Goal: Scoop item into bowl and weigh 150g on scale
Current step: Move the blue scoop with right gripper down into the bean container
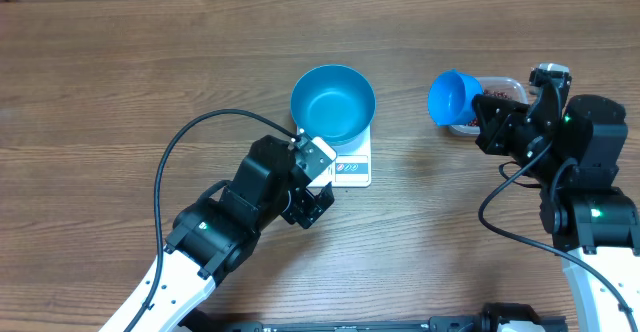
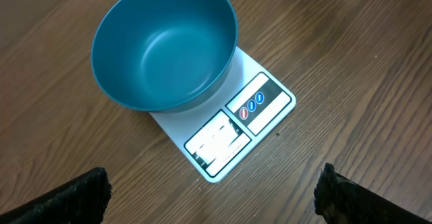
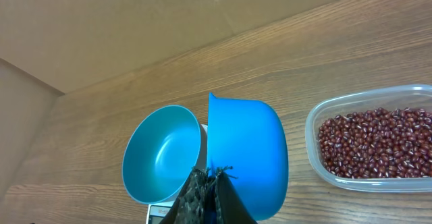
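Beans (image 3: 378,143) fill the tub (image 3: 316,126) just beside the right gripper (image 3: 209,193), whose jaws pinch the scoop (image 3: 246,153). The bowl (image 3: 162,156), on the scale (image 2: 236,126), lies on their other side, before the left gripper (image 2: 216,197), jaws spread.

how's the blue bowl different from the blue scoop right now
The bowl stands upright on the scale; the scoop is held tipped on its side in the shut right gripper. The bowl is wider and a duller teal; the scoop is a brighter blue. Both look empty, with the beans in the tub.
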### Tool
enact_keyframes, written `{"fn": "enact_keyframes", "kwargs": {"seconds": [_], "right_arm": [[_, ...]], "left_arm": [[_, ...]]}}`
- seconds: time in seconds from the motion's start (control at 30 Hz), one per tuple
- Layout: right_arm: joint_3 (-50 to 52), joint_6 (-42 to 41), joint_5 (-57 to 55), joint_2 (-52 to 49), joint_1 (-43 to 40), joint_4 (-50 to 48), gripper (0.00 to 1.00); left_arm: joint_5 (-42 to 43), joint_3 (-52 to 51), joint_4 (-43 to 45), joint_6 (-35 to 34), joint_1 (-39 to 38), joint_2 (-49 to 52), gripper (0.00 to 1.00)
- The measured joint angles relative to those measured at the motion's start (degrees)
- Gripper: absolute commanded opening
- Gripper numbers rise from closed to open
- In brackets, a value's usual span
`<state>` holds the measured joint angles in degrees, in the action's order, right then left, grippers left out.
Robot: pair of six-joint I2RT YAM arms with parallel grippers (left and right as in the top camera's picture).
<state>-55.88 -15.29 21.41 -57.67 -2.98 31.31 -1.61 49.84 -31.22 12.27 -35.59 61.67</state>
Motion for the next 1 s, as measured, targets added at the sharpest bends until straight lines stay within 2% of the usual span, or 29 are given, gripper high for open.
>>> {"fn": "enact_keyframes", "kwargs": {"seconds": [0.33,0.7,1.0], "right_arm": [[-3.15,1.92,-3.74,-1.09,-0.50,5.44,0.04],[-8.09,2.93,-5.16,-3.80,-4.17,9.90,0.04],[-8.09,6.12,-5.33,-4.76,-6.14,11.39,0.04]], "left_arm": [[0.00,0.00,-0.07,-0.15,0.00,0.00,0.99],[-0.02,0.00,3.56,-6.21,0.00,0.00,1.00],[0.00,0.00,3.37,-6.84,0.00,0.00,0.99]]}}
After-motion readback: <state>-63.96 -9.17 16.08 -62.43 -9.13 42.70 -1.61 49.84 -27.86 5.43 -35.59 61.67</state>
